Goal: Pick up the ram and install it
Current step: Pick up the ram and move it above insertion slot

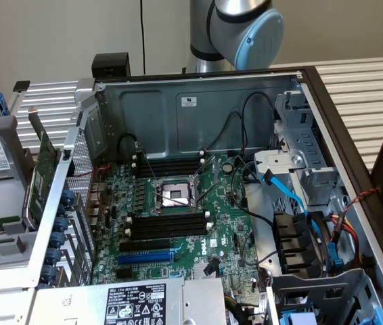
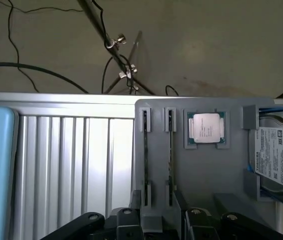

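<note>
In the wrist view a grey holder (image 2: 206,175) has two narrow upright slots. The ram (image 2: 170,150) stands in one of them, seen edge-on as a thin dark strip; a similar strip (image 2: 145,155) fills the slot beside it. My gripper (image 2: 157,202) hovers over the near end of these slots, open, with its black fingertips (image 2: 135,197) apart on either side and nothing between them. In the exterior view the open computer case (image 1: 198,101) lies on the table, and empty black memory slots (image 1: 168,223) flank the processor socket (image 1: 176,195).
A processor (image 2: 206,127) and a hard drive (image 2: 279,157) sit in the same holder. A green expansion card (image 1: 42,176) stands at the case's left wall. Blue and black cables (image 1: 293,196) cross the case's right side. The arm's base (image 1: 235,30) rises behind the case.
</note>
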Robot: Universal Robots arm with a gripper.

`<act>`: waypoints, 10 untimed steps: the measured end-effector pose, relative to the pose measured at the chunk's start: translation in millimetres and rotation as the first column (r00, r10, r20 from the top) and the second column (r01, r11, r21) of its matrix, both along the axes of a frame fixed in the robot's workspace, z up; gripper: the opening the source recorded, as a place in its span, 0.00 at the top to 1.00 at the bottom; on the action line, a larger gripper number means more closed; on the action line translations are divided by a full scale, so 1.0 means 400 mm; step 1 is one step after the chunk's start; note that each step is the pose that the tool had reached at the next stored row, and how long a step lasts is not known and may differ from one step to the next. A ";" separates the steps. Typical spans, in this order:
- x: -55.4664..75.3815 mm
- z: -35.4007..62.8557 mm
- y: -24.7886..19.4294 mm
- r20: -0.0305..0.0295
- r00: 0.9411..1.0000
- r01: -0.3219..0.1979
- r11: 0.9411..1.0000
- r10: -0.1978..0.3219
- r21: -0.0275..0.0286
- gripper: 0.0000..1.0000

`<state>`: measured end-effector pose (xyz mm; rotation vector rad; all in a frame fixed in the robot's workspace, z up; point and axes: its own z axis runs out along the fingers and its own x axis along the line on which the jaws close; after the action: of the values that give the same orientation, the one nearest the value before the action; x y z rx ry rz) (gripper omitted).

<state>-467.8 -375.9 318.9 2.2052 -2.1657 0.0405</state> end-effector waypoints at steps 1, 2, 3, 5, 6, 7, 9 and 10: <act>0.000 -0.005 0.000 0.000 1.000 0.000 1.000 0.000 0.000 0.62; 0.001 -0.009 0.000 0.000 1.000 0.000 1.000 0.000 0.000 0.62; 0.002 -0.014 0.000 0.000 1.000 0.000 1.000 0.000 0.000 0.62; 0.006 -0.023 0.000 0.000 1.000 0.000 1.000 0.000 0.000 0.62; 0.008 -0.027 0.000 0.000 1.000 0.000 1.000 0.000 0.000 0.62; 0.008 -0.032 0.000 0.000 1.000 0.000 1.000 0.000 0.000 0.62; 0.008 -0.041 0.000 0.000 1.000 0.000 1.000 0.000 0.000 0.62; 0.008 -0.045 0.000 0.000 1.000 0.000 1.000 0.000 0.000 0.62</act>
<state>-464.4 -376.1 300.7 2.2053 -2.1657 0.0403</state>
